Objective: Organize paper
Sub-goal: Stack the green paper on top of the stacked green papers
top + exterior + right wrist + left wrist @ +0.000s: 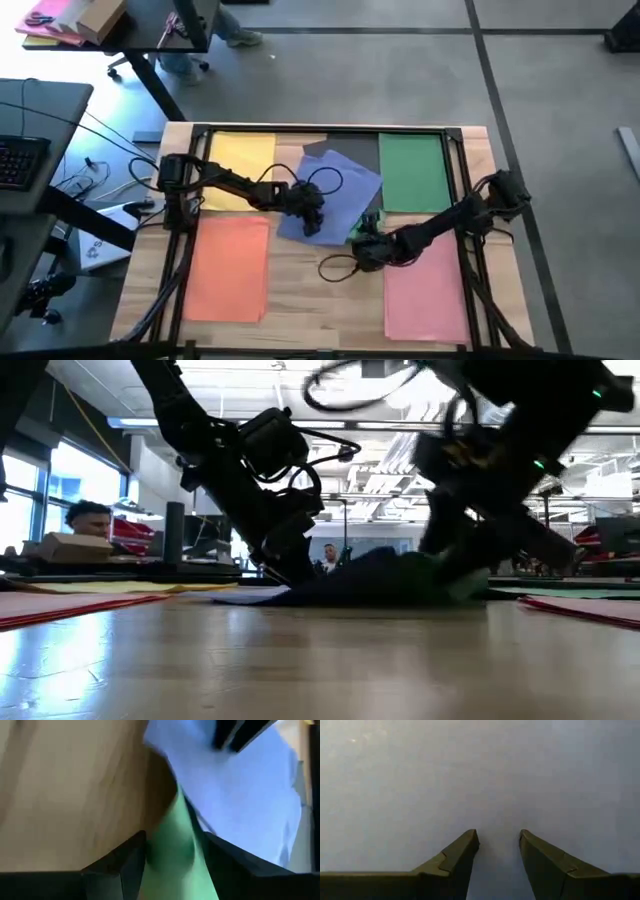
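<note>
Our right gripper (pixel 172 852) pinches the green sheet (pixel 175 845) at its edge, beneath the blue sheet (pixel 335 190). Our left gripper (pixel 499 847), fingers slightly parted and empty, presses flat on that blue sheet. We should draw the green out slowly, keeping blue pinned.

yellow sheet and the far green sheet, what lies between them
High view: a skewed blue paper sheet on a dark grey sheet, between yellow rectangular sheet and green one.

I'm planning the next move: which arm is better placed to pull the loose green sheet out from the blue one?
Right, probably. The right gripper already has the green sheet between its fingers at the blue sheet's edge. The left gripper is open, pressed down on the blue sheet.
</note>
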